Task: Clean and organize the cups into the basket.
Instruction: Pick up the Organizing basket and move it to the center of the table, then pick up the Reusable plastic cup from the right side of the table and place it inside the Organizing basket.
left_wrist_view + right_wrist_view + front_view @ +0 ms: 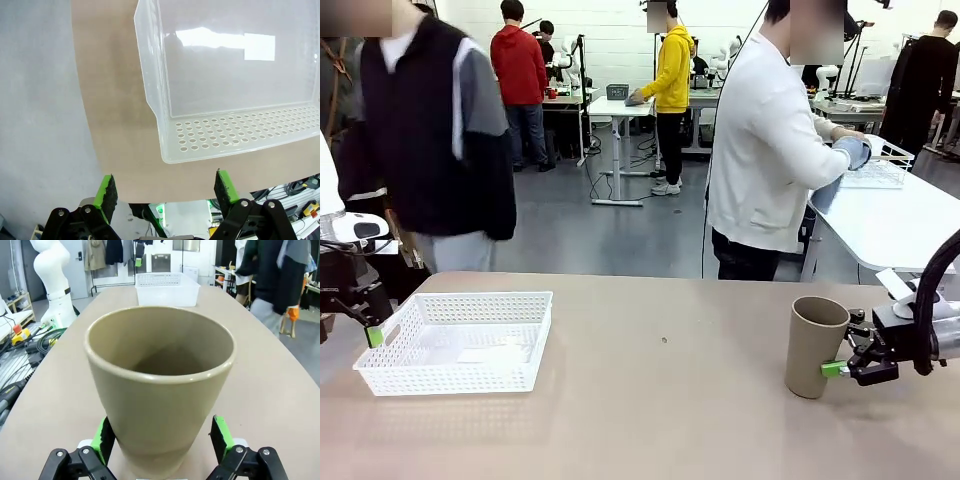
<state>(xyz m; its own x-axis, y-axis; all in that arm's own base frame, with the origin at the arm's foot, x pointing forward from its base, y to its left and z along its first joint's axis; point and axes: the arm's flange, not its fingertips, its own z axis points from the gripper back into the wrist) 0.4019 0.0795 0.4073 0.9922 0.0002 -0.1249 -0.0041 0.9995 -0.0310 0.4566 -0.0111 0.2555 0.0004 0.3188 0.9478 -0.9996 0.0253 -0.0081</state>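
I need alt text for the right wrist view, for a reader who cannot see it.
A tan cup stands upright between the right gripper's open green-padded fingers, on a beige table; a white basket sits farther off.

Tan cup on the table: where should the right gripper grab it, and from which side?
Take the tan cup by its lower wall, level, from the robot's right: it stands upright, handleless, narrowest near the base, and the open right gripper flanks it there.

Right gripper (162, 440): cup (160, 385) blocked the gap between its jaws; open table (260, 390) either side. Left gripper (165, 190): basket (225, 135) wall stood ahead.
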